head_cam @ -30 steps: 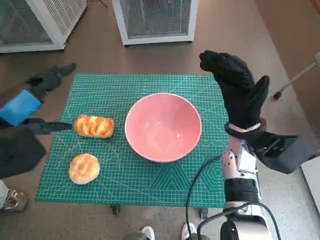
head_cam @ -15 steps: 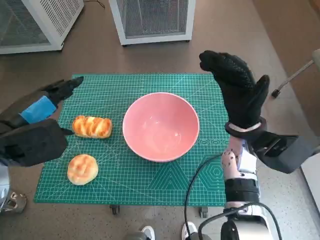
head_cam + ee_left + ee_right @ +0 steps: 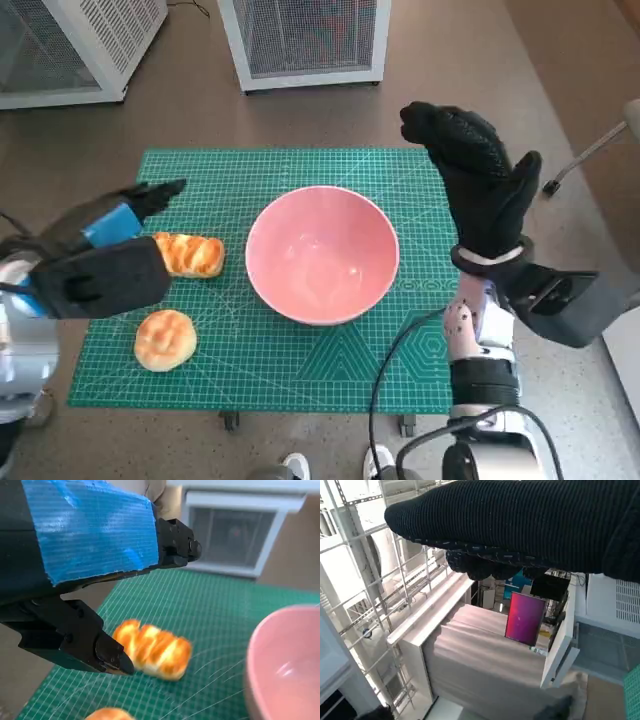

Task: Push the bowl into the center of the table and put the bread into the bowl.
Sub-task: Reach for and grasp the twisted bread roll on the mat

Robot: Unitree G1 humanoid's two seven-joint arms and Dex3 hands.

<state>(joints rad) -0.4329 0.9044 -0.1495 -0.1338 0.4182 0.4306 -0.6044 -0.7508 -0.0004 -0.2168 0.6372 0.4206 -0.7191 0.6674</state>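
The left hand (image 3: 105, 262), fingers apart and empty, is closing in over the long bread (image 3: 190, 254) (the pink bowl (image 3: 322, 254) already sitting mid-table), while the raised right hand (image 3: 477, 182) is hanging open, holding nothing.

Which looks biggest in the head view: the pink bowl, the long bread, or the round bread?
1. Pink bowl, clearly the biggest.
2. Long bread and round bread look about alike; the left robot hand covers part of the long one, so no ranking.

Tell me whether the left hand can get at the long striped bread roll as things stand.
Probably yes. The left hand hovers open right over the striped roll, holding nothing, and nothing lies between them. The pink bowl and the round bun sit clear of the roll.
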